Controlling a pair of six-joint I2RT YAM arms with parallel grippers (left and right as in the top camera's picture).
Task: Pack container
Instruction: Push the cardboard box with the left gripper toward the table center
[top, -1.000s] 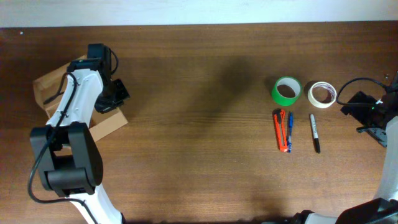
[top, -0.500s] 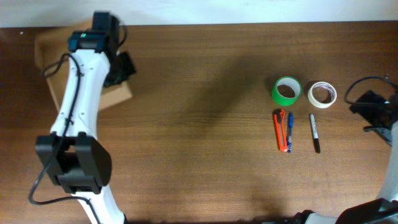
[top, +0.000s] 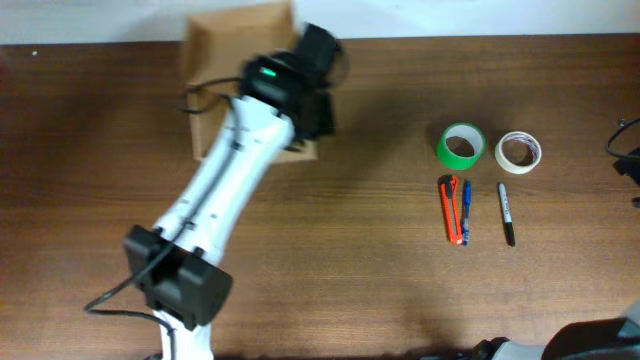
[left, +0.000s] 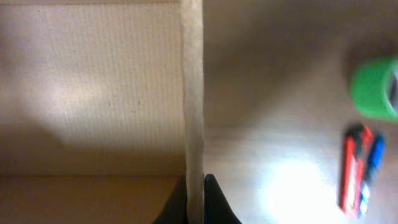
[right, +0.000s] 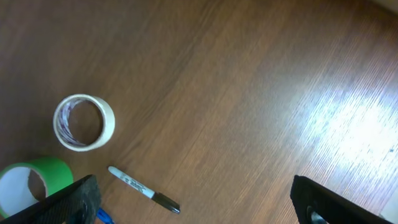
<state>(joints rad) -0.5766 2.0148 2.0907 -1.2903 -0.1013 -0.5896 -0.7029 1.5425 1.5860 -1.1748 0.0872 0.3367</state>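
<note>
The container, a tan cardboard box (top: 232, 60), is held in the air over the far edge of the table, left of centre, partly under my left arm. My left gripper (left: 194, 199) is shut on the box's wall edge (left: 191, 93), the box's inside to the left of it. A green tape roll (top: 461, 146), a white tape roll (top: 518, 151), an orange cutter (top: 453, 209), a blue pen (top: 466, 211) and a black marker (top: 506, 213) lie at the right. My right gripper (right: 193, 199) is open and empty, above the table near the marker (right: 144, 190).
The right wrist view also shows the white roll (right: 83, 122) and the green roll (right: 34, 180). The left wrist view shows the green roll (left: 375, 87) and the cutter (left: 353, 168) to the right of the box.
My left arm has swung the box from the far left of the table to the right along the back edge. My right arm has moved right, partly out of the overhead view.
</note>
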